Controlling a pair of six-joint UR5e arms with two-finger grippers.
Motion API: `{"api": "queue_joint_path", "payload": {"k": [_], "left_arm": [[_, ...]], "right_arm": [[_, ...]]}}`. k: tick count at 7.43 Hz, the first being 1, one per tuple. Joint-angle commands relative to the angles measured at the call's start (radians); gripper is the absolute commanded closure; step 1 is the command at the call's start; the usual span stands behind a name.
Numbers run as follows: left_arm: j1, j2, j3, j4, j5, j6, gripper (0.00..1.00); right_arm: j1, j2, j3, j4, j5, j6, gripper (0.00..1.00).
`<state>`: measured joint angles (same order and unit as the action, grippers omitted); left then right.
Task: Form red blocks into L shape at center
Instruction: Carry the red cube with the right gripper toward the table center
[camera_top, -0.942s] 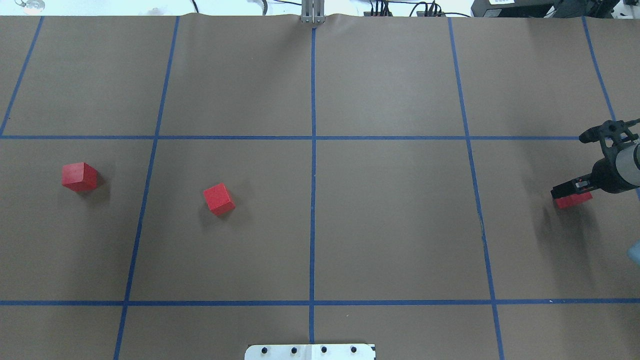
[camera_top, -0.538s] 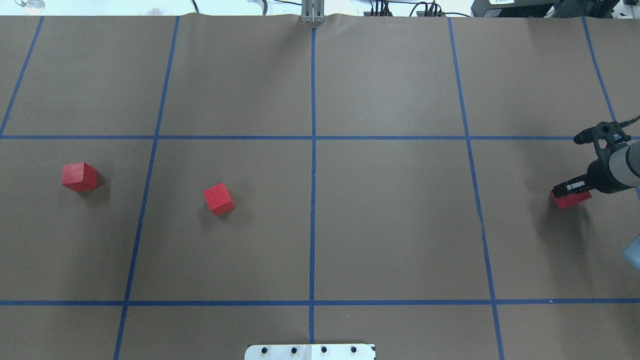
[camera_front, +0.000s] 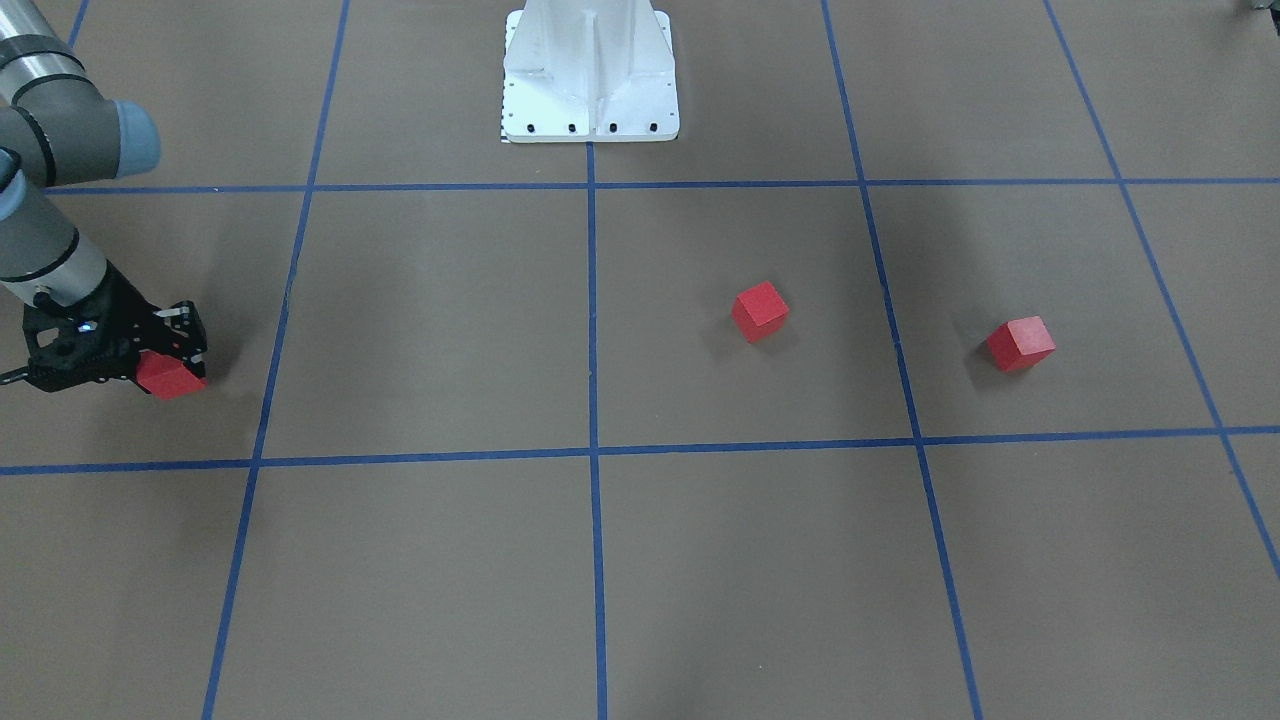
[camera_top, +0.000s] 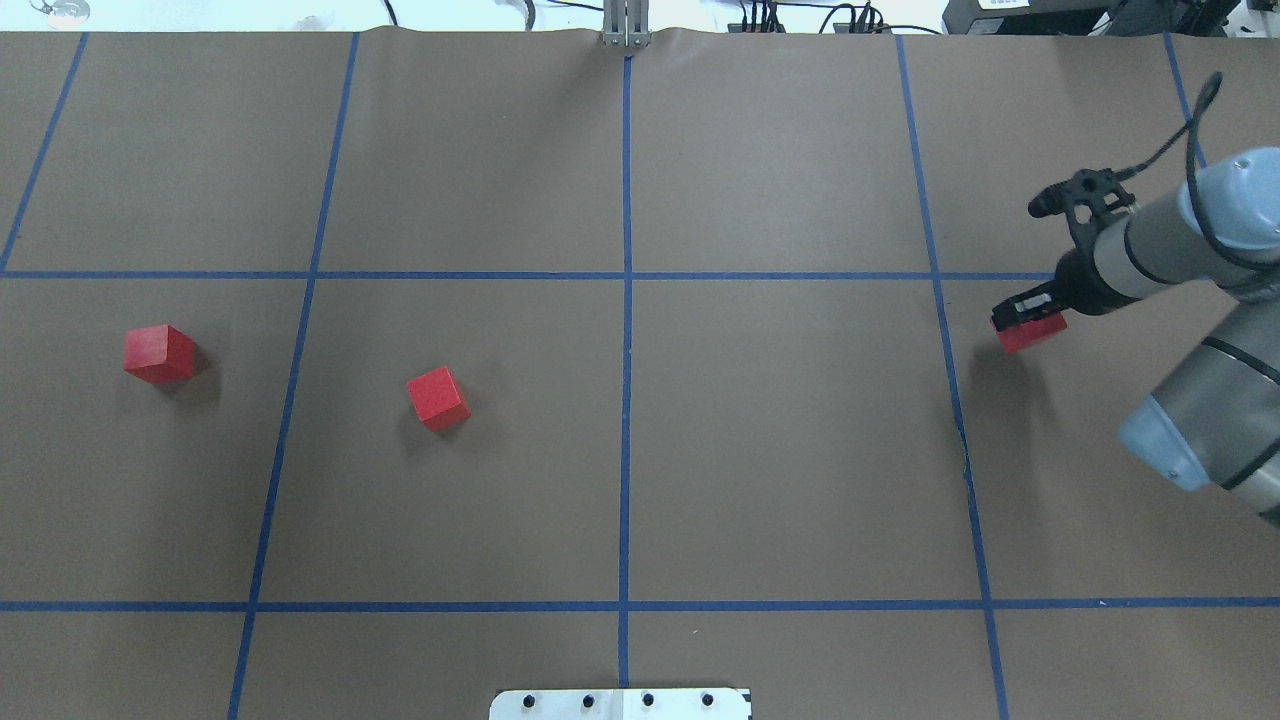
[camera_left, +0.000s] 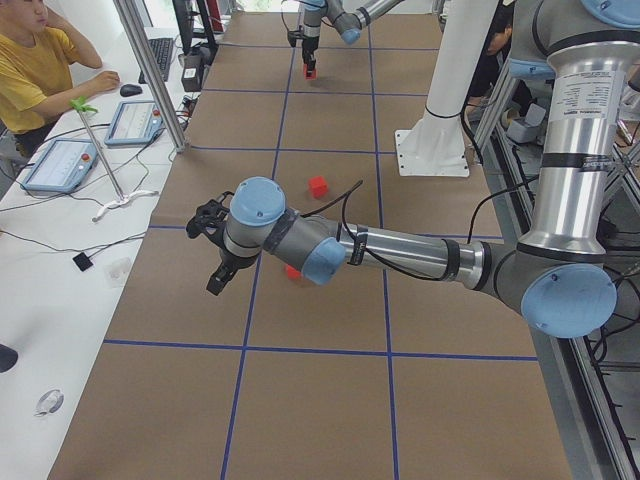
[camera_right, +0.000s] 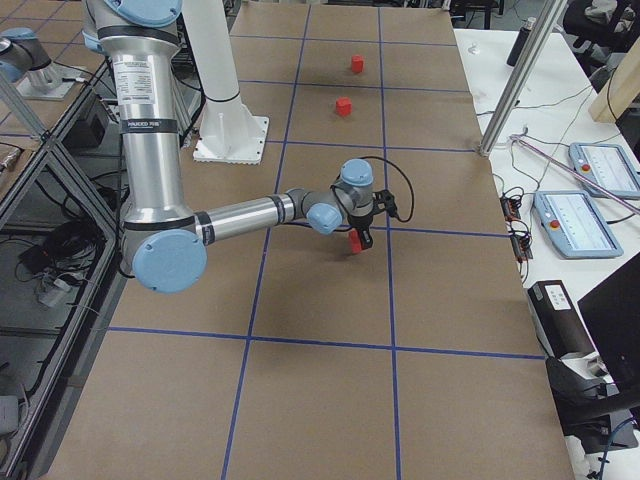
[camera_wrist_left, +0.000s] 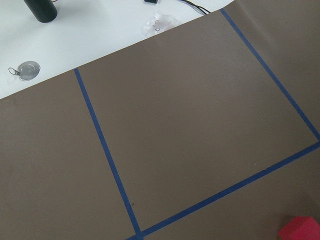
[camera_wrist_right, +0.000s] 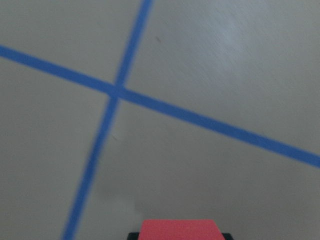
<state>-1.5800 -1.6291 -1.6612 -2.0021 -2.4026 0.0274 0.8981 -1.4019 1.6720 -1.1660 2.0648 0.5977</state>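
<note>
Overhead exterior view: the right arm's jaws are clamped on one red block (camera_top: 1032, 335) toward the right end of the bench (camera_top: 800, 480), well apart from the center (camera_top: 626, 440). A second red block (camera_top: 438, 398) lies between the center and the bench's left end, and a third red block (camera_top: 158, 353) lies nearer that end. The left arm's jaws show only in the exterior left view, so apart or together cannot be told.
</note>
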Motion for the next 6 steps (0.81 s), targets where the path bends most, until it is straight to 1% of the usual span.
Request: {"api": "queue_joint_path", "payload": {"k": [1, 2, 3, 4, 5, 6], "left_arm": [[0.000, -0.002, -0.002, 0.000, -0.004, -0.001, 0.00], [0.002, -0.002, -0.002, 0.000, -0.006, 0.000, 0.00], [0.002, -0.003, -0.002, -0.001, -0.007, 0.002, 0.00], [0.003, -0.003, -0.002, 0.000, -0.009, 0.000, 0.00], [0.005, -0.002, -0.002, 0.000, -0.010, 0.000, 0.00], [0.005, -0.002, 0.000, 0.000, -0.010, 0.000, 0.00]], "right_arm": [[-0.048, 0.231, -0.001, -0.277, 0.000, 0.097, 1.00], [-0.106, 0.307, -0.009, -0.302, 0.000, 0.261, 1.00], [-0.163, 0.372, -0.012, -0.304, -0.023, 0.398, 1.00], [-0.238, 0.430, -0.018, -0.310, -0.088, 0.521, 1.00], [-0.298, 0.483, -0.028, -0.340, -0.150, 0.598, 1.00], [-0.348, 0.541, -0.055, -0.381, -0.191, 0.666, 1.00]]}}
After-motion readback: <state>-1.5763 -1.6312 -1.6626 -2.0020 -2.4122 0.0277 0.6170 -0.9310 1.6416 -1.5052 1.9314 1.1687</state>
